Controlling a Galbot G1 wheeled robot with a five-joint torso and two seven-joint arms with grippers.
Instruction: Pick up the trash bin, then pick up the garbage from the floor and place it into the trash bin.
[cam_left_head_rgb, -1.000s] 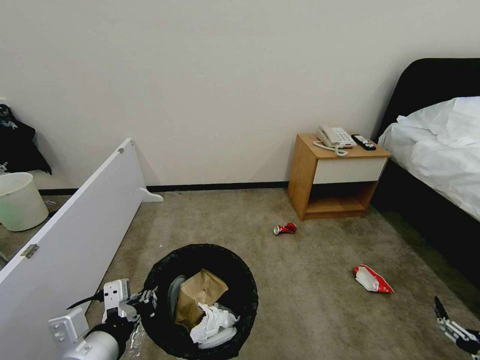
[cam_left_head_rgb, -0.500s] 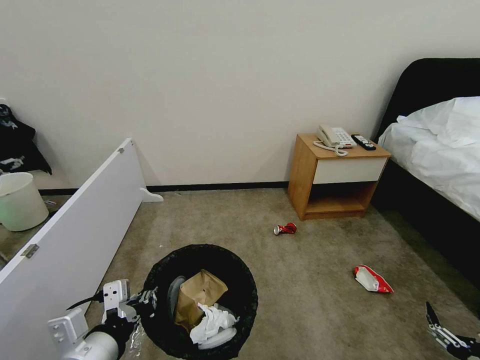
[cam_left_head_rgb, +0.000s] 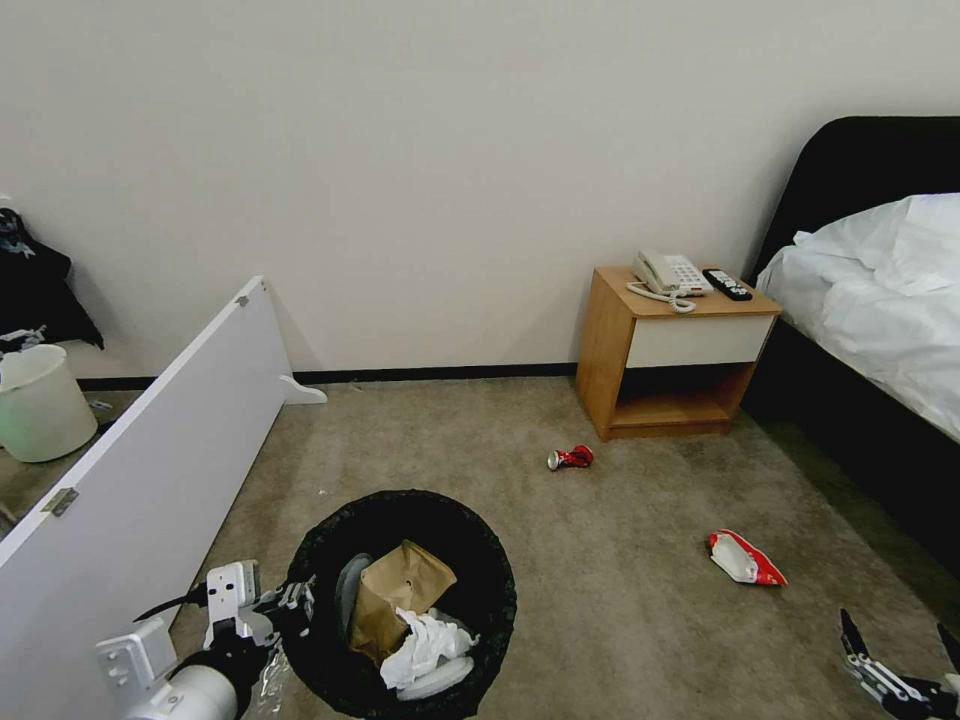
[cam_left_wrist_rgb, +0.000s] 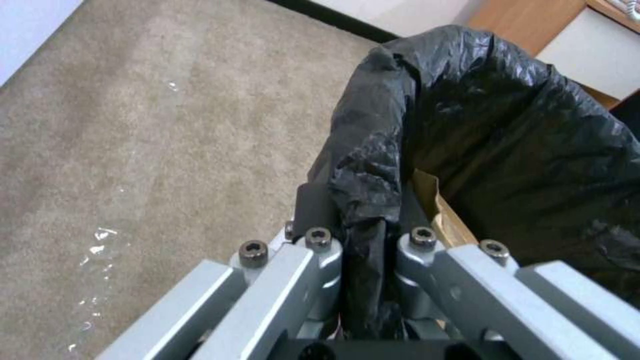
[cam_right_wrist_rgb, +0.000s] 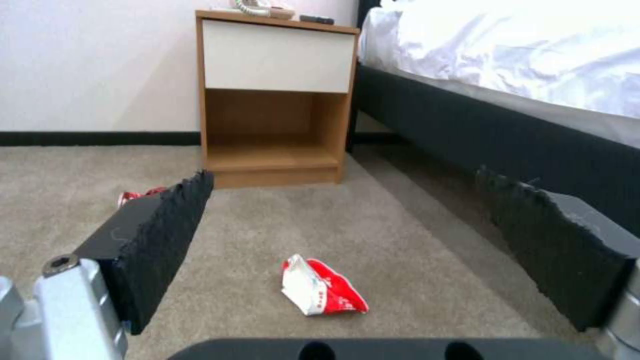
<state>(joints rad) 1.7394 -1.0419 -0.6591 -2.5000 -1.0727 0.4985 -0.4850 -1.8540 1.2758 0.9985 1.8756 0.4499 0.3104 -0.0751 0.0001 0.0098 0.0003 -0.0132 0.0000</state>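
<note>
- Round trash bin lined with crinkly black plastic bag (cam_left_head_rgb: 400, 603): near, left of centre, on the beige-grey short-pile carpet floor (cam_left_head_rgb: 620, 600).
- Inside it: brown paper bag (cam_left_head_rgb: 398, 592), crumpled white tissue (cam_left_head_rgb: 428, 645), part of a white slipper (cam_left_head_rgb: 436, 678).
- Left gripper (cam_left_wrist_rgb: 363, 220): clamped on the bin's near-left rim, bag plastic pinched between the fingers.
- Red-white snack packet (cam_right_wrist_rgb: 320, 290): on the carpet to the right of the bin, apart from it.
- Right gripper (cam_right_wrist_rgb: 353, 250): jaws spread wide, low over the carpet, near side of the packet, not touching.
- Crushed red can (cam_left_head_rgb: 570, 458): farther off, near the wooden nightstand with white drawer (cam_left_head_rgb: 680, 355).
- Dark-framed bed with white sheets (cam_left_head_rgb: 880, 300): far right.
</note>
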